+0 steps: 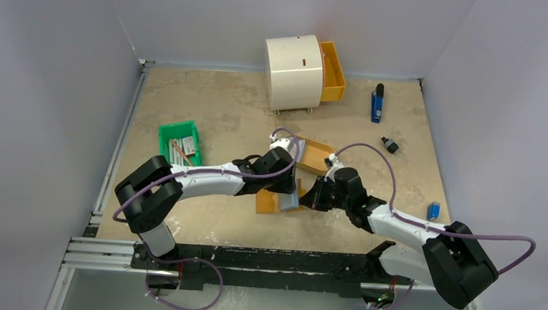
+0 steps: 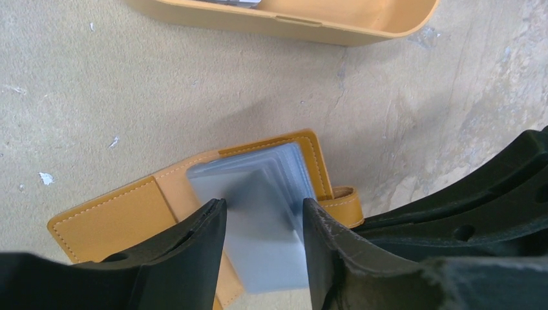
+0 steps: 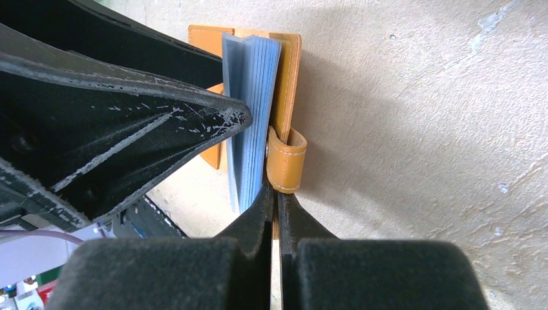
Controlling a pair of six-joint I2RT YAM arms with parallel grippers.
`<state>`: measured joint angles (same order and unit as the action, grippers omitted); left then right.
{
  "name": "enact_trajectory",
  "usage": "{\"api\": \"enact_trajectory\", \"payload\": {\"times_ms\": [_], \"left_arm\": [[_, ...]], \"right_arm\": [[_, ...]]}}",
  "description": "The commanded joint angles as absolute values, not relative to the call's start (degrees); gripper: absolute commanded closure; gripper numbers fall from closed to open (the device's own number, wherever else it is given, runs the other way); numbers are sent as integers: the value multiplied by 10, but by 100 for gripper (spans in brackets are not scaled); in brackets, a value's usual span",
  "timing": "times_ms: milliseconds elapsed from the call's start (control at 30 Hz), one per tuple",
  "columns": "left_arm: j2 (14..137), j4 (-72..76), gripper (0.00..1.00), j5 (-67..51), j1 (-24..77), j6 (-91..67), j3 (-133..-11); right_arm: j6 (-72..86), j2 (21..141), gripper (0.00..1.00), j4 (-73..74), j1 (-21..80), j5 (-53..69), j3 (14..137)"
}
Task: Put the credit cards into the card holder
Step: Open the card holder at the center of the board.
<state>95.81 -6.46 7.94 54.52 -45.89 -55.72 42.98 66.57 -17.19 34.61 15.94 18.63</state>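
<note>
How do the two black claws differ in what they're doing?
The left gripper has its fingers apart, either side of the grey-blue sheets; the right gripper is pinched shut on the tan edge of the card holder by its strap. The left gripper meets the sheets, the right gripper the cover. Both are black, two-fingered, at the same card holder.

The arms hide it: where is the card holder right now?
Top view: the card holder lies open near the middle of the table, between the left gripper and right gripper, in front of the tan tray.
</note>
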Motion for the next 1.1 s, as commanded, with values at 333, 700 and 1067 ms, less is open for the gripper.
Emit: {"api": "enact_trajectory", "payload": {"times_ms": [333,700,1067], "left_arm": [[936,-46,42,102,548,-471,-533],[918,-47,37,99,548,-482,-532],[940,-47,38,95,548,-476,-532]], "right_arm": [[418,633,100,-184,358,155,207],[417,637,100,-183,367,149,214],[414,636,100,-178,372,148,218]]}}
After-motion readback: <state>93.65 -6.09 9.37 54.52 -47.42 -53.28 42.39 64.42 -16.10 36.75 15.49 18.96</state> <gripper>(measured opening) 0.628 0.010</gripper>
